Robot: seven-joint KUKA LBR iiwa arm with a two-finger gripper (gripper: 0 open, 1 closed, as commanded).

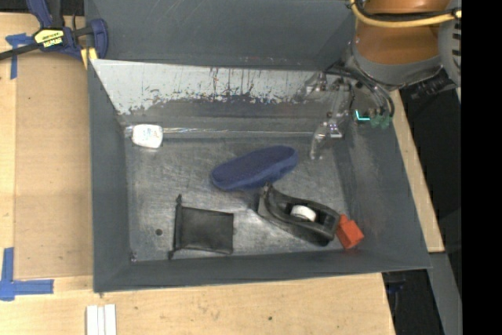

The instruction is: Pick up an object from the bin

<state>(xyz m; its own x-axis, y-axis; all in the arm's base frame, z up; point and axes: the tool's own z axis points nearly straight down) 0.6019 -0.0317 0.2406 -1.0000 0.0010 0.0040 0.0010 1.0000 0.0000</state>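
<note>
Gripper [323, 139] hangs by bin [220, 27] back wall (open or clenched: cannot tell). Blue oval pad [255, 167] just left of it; black tape dispenser [302, 217] near, frontward; black pouch [204, 231] well left.

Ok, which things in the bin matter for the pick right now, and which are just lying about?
In play: gripper, over the bin's back right; blue oval pad, nearest it, mid-floor.
Lying about: black tape dispenser and orange block, front right; black pouch, front; small white thing, back left.
</note>
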